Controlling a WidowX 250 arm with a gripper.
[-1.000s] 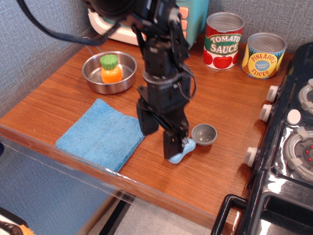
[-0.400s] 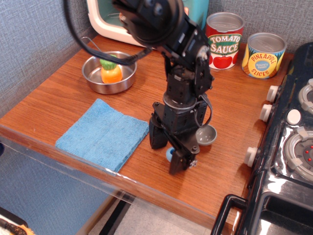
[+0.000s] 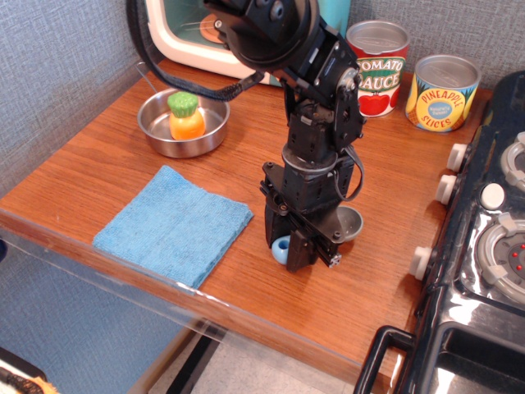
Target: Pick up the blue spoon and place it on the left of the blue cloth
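The blue spoon (image 3: 280, 249) lies on the wooden counter just right of the blue cloth (image 3: 174, 223). Its light-blue handle end shows between the fingers, and its grey bowl (image 3: 353, 222) sticks out to the right behind the gripper. My gripper (image 3: 289, 250) points straight down at the counter with its fingers closed against the handle. The spoon still rests on the counter. The cloth lies flat near the front edge, a short gap left of the gripper.
A steel pan (image 3: 156, 123) holding a toy carrot (image 3: 186, 116) stands at the back left. A tomato sauce can (image 3: 379, 57) and a pineapple can (image 3: 443, 92) stand at the back. A toy stove (image 3: 492, 246) borders the right side. A toy oven (image 3: 176, 33) is behind.
The gripper turned about its axis over the spoon handle, and its fingers, spread wide a moment ago, have closed in on the handle. The spoon has hardly moved.
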